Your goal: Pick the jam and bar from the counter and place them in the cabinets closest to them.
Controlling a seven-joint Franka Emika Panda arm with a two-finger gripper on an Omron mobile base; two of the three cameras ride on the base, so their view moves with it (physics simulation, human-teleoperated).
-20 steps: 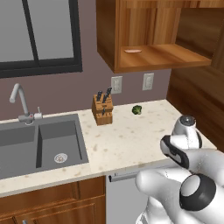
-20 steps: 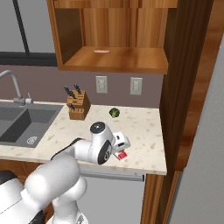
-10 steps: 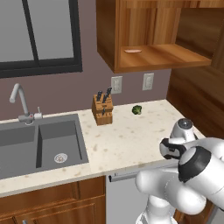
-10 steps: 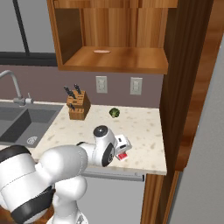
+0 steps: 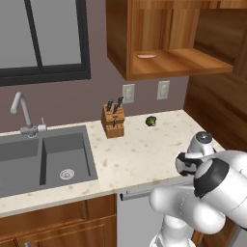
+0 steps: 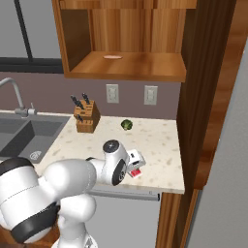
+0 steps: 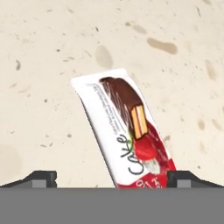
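One bar (image 7: 127,140), a red-and-white packet, lies flat on the table (image 6: 160,145) near its right front edge, directly beneath the gripper (image 7: 112,177). The jaws stand fully open, holding nothing, one tip on either side of the packet's near end. Descend straight, centre across the narrow width, then close.

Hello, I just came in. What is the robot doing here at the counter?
The white arm is bent low over the counter, near its front edge. Its gripper is open and points down at the bar, a red-and-white packet that lies flat on the stone, not yet gripped. The fingertips stand on either side of the packet's near end. Above, the wall cabinet is open, with a flat pink thing on its shelf.
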